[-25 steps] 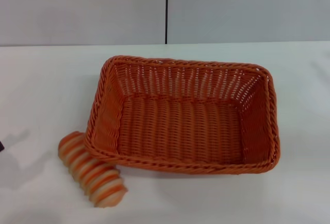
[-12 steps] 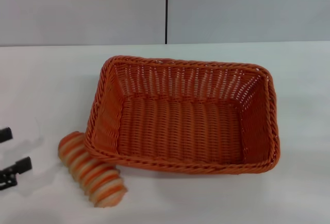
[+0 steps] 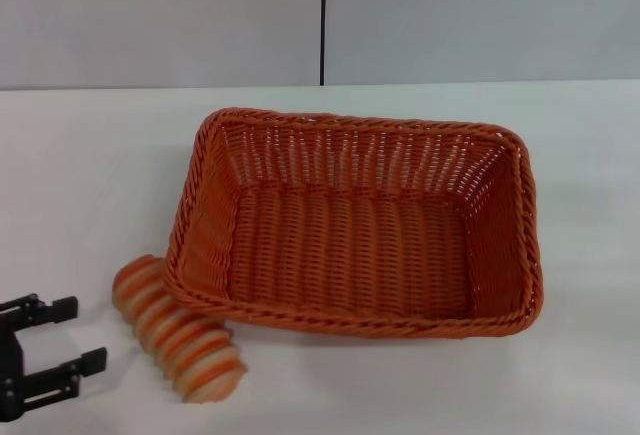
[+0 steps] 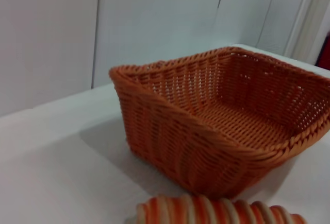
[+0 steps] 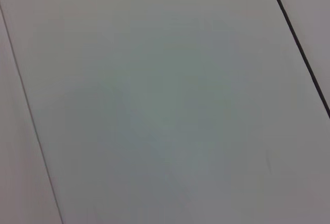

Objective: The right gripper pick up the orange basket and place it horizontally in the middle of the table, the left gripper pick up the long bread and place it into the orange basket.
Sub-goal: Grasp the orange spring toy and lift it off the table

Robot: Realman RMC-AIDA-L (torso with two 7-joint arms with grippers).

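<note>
The orange basket (image 3: 360, 225) lies lengthwise across the middle of the white table (image 3: 90, 175), empty inside. Against its front left corner rests the long bread (image 3: 180, 330), a striped orange and cream loaf lying on the tabletop. My left gripper (image 3: 78, 335) enters at the bottom left of the head view, open, its black fingers (image 3: 55, 310) pointing toward the loaf and a short gap from it. In the left wrist view the basket (image 4: 221, 116) fills the middle and the bread (image 4: 216, 211) lies at the near edge. The right gripper is out of view.
A grey panelled wall (image 3: 160, 15) with a dark vertical seam (image 3: 323, 15) stands behind the table. The right wrist view holds only plain grey wall panels (image 5: 165, 100).
My left gripper has come into the head view from the bottom left and moved right toward the bread. Basket and bread have not moved.
</note>
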